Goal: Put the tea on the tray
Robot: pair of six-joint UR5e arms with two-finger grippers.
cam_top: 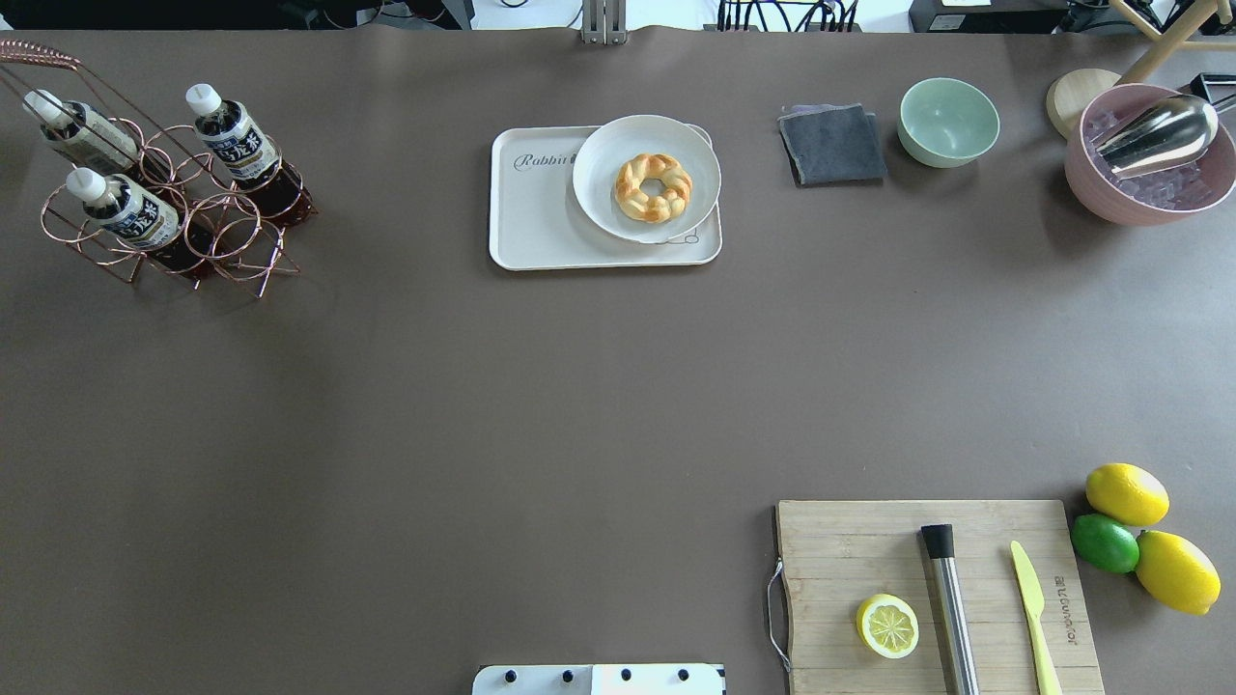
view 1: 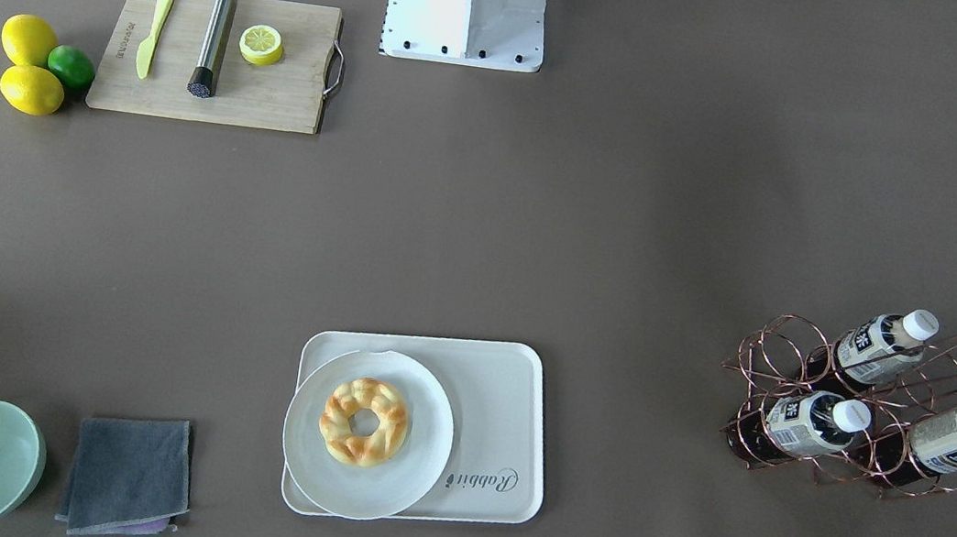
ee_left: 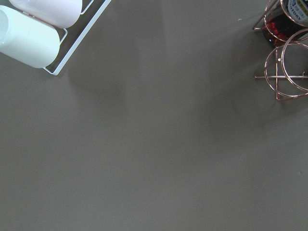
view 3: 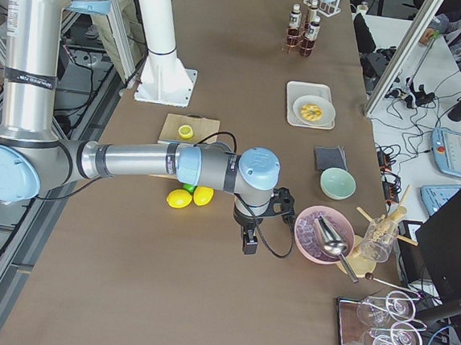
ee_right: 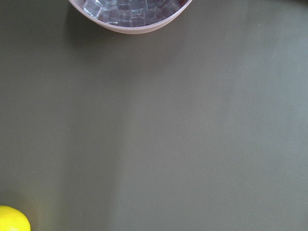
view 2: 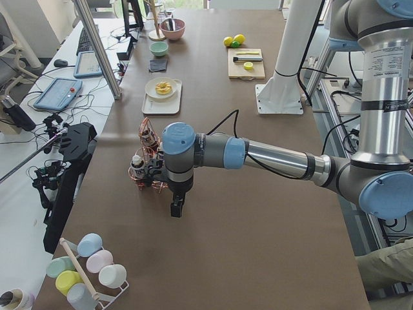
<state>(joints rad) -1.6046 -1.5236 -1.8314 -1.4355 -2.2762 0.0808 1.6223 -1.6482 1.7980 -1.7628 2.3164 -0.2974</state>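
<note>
Three tea bottles with white caps and dark liquid lie slanted in a copper wire rack at the table's far left; they also show in the front view. The white "Rabbit" tray sits far centre, with a round plate holding a twisted pastry ring on its right part. My left gripper hangs over bare table just outside the rack. My right gripper hangs between the lemons and the pink bowl. I cannot tell if either is open or shut.
A wooden board with a lemon half, steel rod and yellow knife lies near right, lemons and a lime beside it. A grey cloth, green bowl and pink ice bowl sit far right. A cup rack lies beyond the bottles.
</note>
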